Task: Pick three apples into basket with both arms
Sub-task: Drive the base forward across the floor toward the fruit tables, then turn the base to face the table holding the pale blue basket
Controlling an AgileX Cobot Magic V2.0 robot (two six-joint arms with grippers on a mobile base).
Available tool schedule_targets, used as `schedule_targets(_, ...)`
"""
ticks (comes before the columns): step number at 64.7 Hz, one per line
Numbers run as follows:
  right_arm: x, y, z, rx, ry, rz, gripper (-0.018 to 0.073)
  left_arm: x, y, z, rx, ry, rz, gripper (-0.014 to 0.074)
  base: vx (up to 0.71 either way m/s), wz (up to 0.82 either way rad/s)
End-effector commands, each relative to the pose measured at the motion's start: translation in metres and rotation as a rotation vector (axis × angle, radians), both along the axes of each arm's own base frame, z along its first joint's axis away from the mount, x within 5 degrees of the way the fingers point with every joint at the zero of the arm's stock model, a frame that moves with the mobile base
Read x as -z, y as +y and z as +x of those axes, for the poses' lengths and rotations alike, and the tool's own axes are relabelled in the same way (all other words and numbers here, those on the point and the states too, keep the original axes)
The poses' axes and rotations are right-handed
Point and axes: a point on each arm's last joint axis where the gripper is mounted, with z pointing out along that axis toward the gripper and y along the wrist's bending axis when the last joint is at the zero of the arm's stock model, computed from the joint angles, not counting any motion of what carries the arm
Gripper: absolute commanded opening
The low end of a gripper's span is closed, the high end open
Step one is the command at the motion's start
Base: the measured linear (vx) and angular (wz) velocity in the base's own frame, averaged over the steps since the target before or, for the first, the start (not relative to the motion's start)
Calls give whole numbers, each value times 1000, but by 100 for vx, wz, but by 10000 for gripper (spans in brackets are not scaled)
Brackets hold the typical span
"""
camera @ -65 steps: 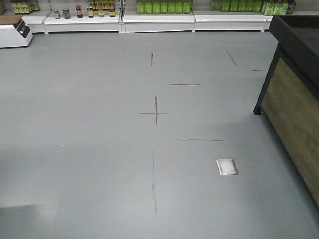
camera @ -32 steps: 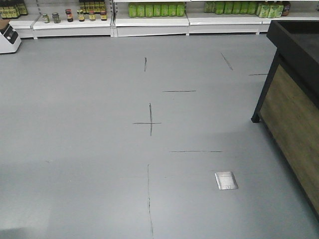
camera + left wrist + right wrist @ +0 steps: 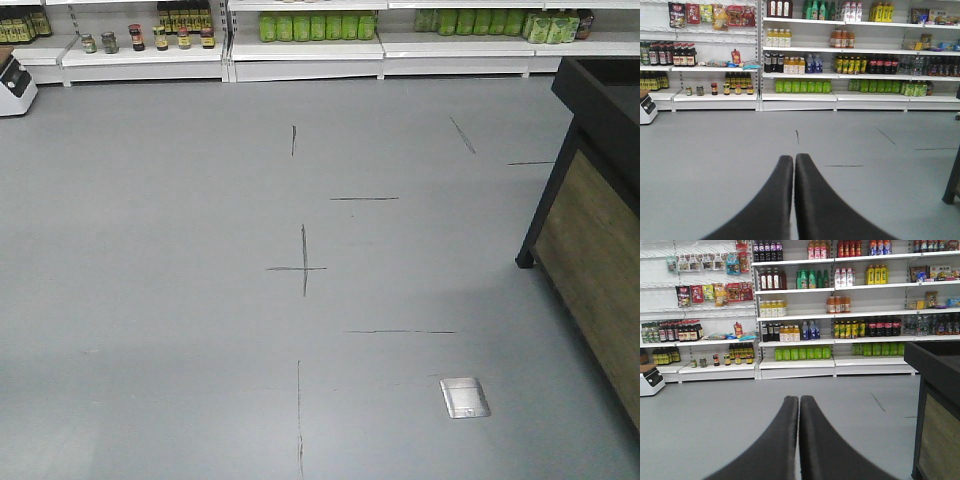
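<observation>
Out on the open shop floor [image 3: 150, 250], the robot is on the roll, not on the pick. The black cross mark [image 3: 303, 268] sits lower in the front view than it did a second ago, and the small metal floor plate [image 3: 465, 397] has slid down toward the near edge with it. The dark wooden counter [image 3: 590, 240] on the right has drifted down and a little further right, and the white machine [image 3: 15, 90] at far left is slipping out of the corner. That reads as the base driving forward toward the far shelves [image 3: 300, 50], with their row of green bottles [image 3: 310, 26].

Now the arms. The left gripper [image 3: 794, 162] points straight ahead, its two black fingers pressed together with only a thin seam between them, and nothing in them. The right gripper [image 3: 799, 402] is the same story: fingers closed up tight, empty, aimed at the shelving with the counter at its right.

And the fruit? No apples in any view, and no basket either; neither the front camera nor the wrist cameras catch them. The counter top is the likeliest place, but from here only a corner of its surface can be seen.

So by my reckoning this is the approach: not one apple looks picked. The base has to reach and face the fruit, and both pairs of fingers must open before any grasp.
</observation>
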Motion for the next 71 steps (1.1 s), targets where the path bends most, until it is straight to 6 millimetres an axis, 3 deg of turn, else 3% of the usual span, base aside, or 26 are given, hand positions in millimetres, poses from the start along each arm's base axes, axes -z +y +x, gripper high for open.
schedule_targets(1, -2, 0, -1, -3, -69, -8, -9, 0, -1, 0, 8, -66, -13, -6, 20, 0)
schedule_targets(71, -2, 0, -1, -3, -69, -8, -9, 0, -1, 0, 8, -66, -13, -6, 14, -12)
